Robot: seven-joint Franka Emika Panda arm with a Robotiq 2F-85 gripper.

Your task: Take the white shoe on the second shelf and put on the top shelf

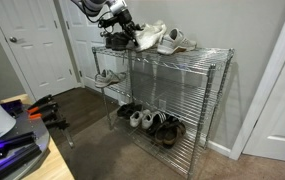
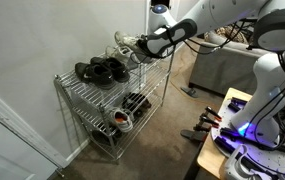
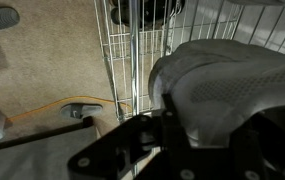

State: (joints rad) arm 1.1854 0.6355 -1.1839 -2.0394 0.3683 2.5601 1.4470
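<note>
GRIPPER STATUS: WHITE SHOE AT TOP SHELF

Wrist view: the gripper (image 3: pixel 172 125) is clamped on the white shoe (image 3: pixel 232 80), which fills the frame from centre to 3 o'clock; wire grid shows at 12 o'clock. In an exterior view the white shoe (image 2: pixel 132 44) is level with the top shelf (image 1: pixel 207 52) at its far end, with dark shoes (image 2: pixel 102 70) at its 8 o'clock. Contact with the wire cannot be told. The second shelf (image 1: pixel 162 95) holds a grey sneaker (image 1: pixel 107 77).
</note>
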